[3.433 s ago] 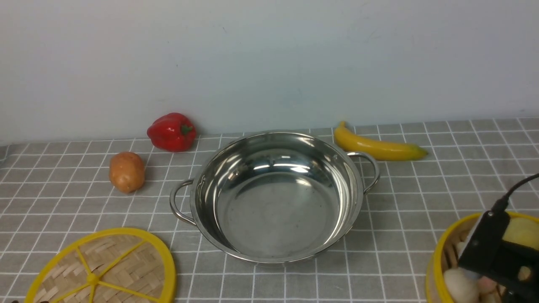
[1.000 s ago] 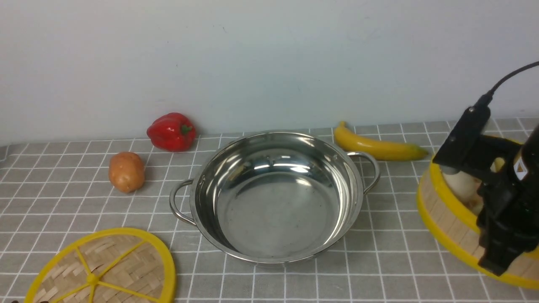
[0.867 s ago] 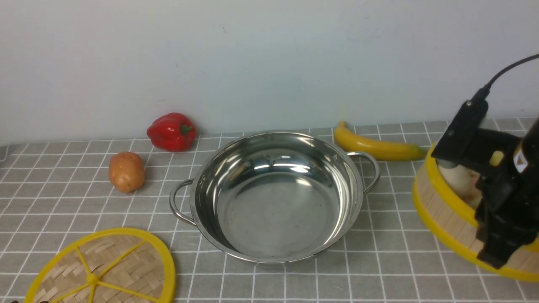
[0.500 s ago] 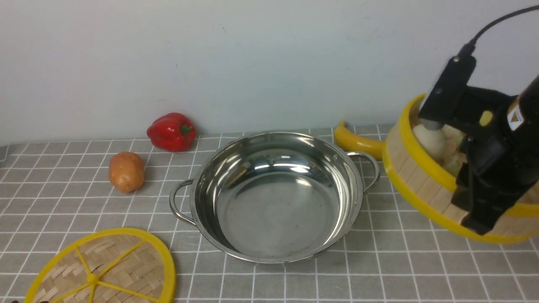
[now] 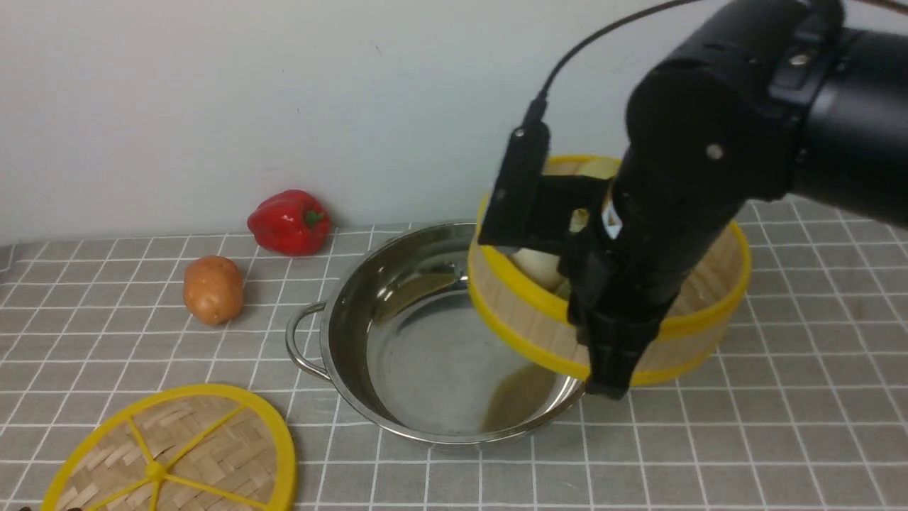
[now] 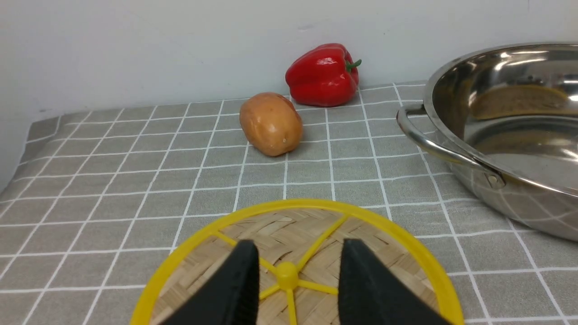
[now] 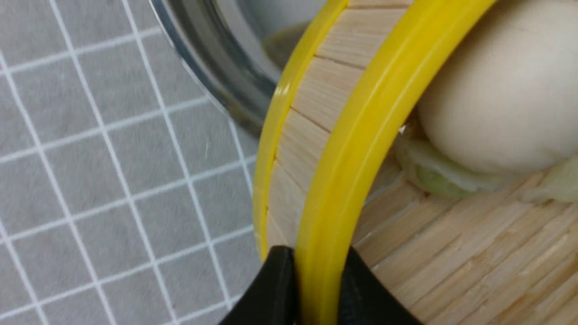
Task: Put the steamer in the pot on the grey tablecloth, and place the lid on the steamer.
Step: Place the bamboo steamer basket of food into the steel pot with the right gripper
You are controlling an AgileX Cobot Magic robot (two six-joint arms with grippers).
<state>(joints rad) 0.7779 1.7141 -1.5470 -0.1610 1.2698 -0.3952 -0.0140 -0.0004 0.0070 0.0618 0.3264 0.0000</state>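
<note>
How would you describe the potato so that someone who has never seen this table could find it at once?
Start at the pot, the big shiny steel vessel in the middle of the grey tablecloth. Look to its left, towards the wall: the potato lies there, just in front of a red pepper. It is the only dull, tan, oval thing.

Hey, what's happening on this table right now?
The right gripper is clamped on the yellow rim of the steamer, holding it tilted in the air over the right side of the pot, not yet set inside. The left gripper hovers with open jaws over the lid, which lies flat on the grey tablecloth.
</note>
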